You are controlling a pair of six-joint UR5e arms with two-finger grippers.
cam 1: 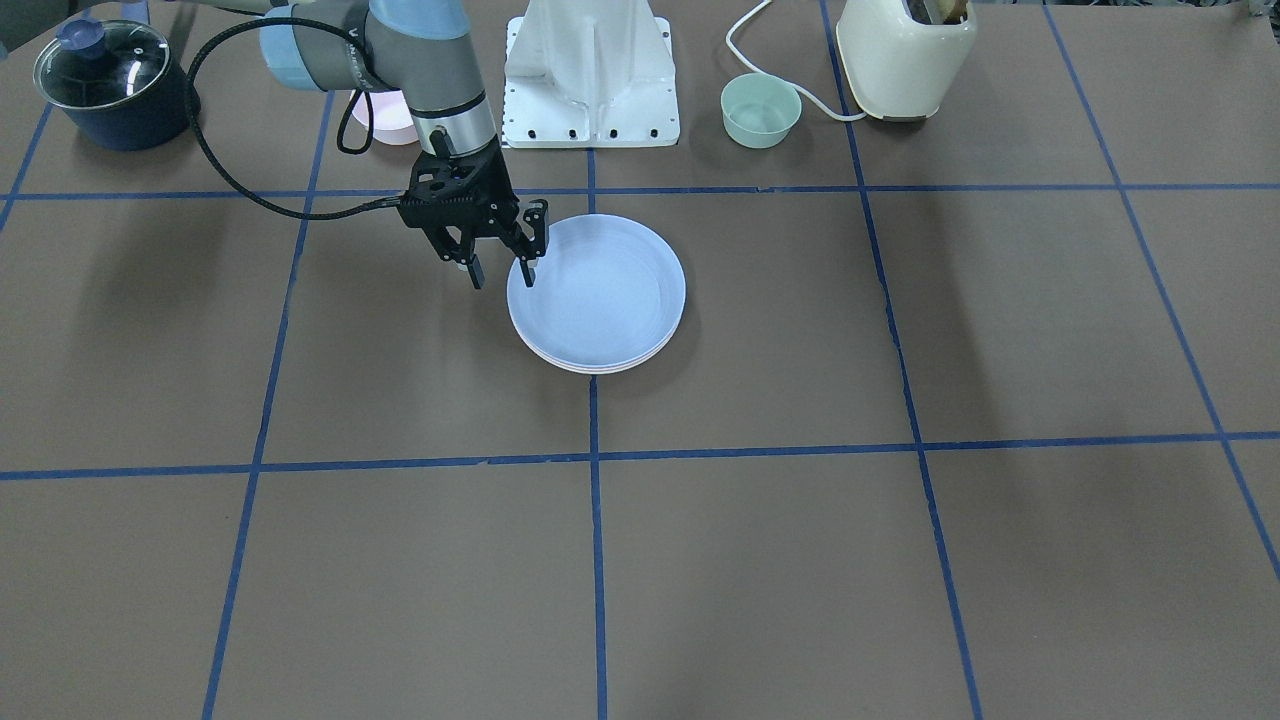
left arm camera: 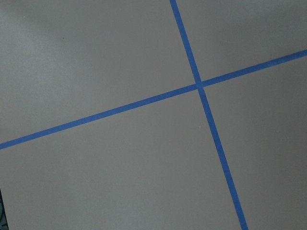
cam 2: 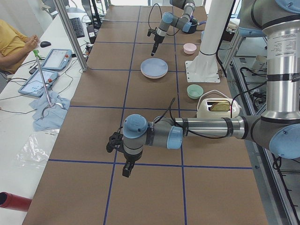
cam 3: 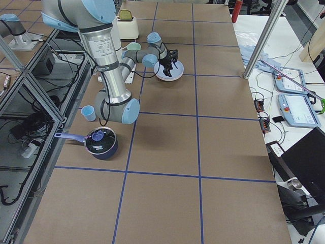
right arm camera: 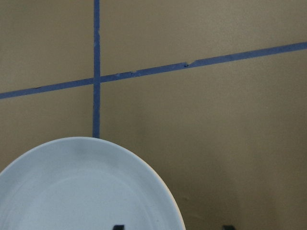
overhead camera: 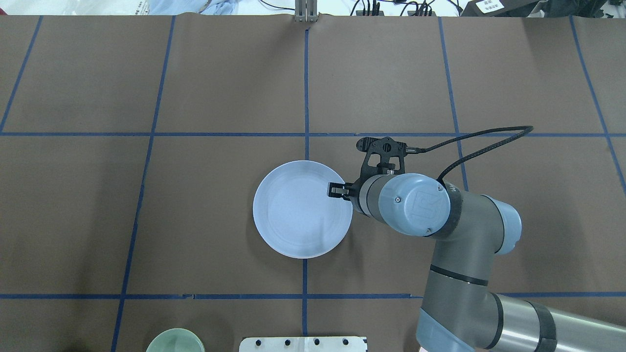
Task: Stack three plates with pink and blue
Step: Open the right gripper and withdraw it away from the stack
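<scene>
So the blue plate (cam 1: 600,295) sits on top of the stack (cam 1: 590,366), about mid-tabletop (cam 1: 800,560), right over one of the blue tape lines (cam 1: 597,560). Under it you can only see two thin pale rims poking out on the side away from the robot. I honestly can't call their colours from here.

The right hand (cam 1: 502,278) is at the stack's edge on the robot's right side, pointing down. Its fingers are spread apart and straddle the rim, one over the blue plate and one outside it over bare tabletop. It's not gripping anything, and the wrist cam shows the rim running between the two fingertips.

The left hand (cam 2: 126,169) is well away from the stack, out toward the robot's left end of the tabletop, hanging well above the brown surface. It only shows from the side cam, so I can't tell whether it's open or closed.

Back from the stack toward the robot's base there's a mint-green bowl (cam 1: 761,110) with a cream toaster (cam 1: 905,55) just beyond it. Off on the stack's other side is a dark pot (cam 1: 110,85) with a glass lid.
</scene>
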